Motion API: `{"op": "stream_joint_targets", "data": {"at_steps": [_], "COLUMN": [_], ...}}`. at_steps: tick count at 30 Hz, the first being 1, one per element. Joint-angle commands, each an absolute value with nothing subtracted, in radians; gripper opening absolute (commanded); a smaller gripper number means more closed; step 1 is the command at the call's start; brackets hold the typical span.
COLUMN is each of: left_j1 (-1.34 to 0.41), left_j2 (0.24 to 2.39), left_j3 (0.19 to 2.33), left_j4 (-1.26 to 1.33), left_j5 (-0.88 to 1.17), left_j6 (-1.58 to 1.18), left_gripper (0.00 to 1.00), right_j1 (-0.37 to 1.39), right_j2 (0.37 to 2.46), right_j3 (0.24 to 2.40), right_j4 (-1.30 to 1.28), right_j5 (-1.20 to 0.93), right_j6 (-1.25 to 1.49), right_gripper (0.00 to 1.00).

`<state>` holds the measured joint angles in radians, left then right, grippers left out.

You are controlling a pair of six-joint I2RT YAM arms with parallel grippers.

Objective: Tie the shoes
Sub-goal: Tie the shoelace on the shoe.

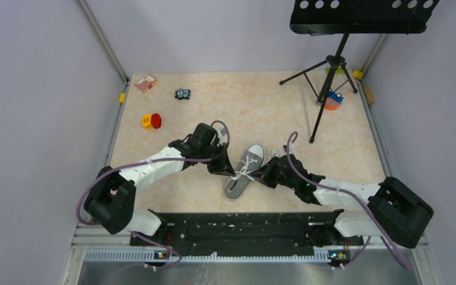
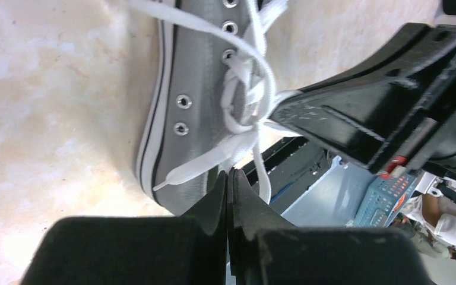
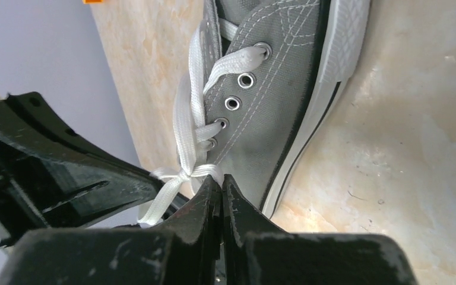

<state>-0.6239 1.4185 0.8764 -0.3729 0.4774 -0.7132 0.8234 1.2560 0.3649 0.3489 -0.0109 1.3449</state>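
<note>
Sneaker: a grey low-top canvas sneaker with a white sole lies on its sole near the middle of the bench. Its toe cap points away and to the right, its heel toward the arm bases.
Laces: the white laces cross into a loose knot over the lower eyelets. One flat end trails down the shoe's side, and another strand hangs over its right side.
Left pincer: the left pincer is at the shoe's left flank with its fingers pressed together. The flat lace end runs just over the tips, but I cannot tell if any lace is caught between them.
Right pincer: the right pincer is at the shoe's right flank, closed, nipping a strand of the laces right at the knot.
Between the arms: the two tips face each other across the knot, close together.
Far left of bench: a red and yellow pair of small pieces, a pinkish card and a small dark toy, all well apart from the shoe.
Far right of bench: a black music stand on a tripod, with a small orange and blue item at its foot.
</note>
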Motion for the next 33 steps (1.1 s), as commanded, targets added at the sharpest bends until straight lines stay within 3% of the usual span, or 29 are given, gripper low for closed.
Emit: {"op": "stream_joint_targets", "data": {"at_steps": [1, 17, 26, 33], "left_j1": [-0.611, -0.63, -0.708, -0.715], "left_j2": [1.417, 1.473, 1.478, 1.518], "left_j3": [0.83, 0.817, 1.093, 1.106], "left_j4": [-0.346, -0.397, -0.544, -0.526], "left_j5": [0.451, 0.419, 0.306, 0.298], "left_j6": [-0.725, -0.658, -0.596, -0.606], "left_gripper": [0.0, 0.0, 0.0, 0.0], "right_j1": [0.835, 0.793, 0.752, 0.712], "right_j2": [1.196, 1.165, 1.128, 1.112], "right_j3": [0.343, 0.333, 0.384, 0.391], "right_j4": [0.306, 0.261, 0.142, 0.117], "right_j5": [0.05, 0.078, 0.153, 0.135], "right_j6": [1.362, 1.354, 1.23, 1.204], "right_gripper": [0.0, 0.0, 0.0, 0.0]}}
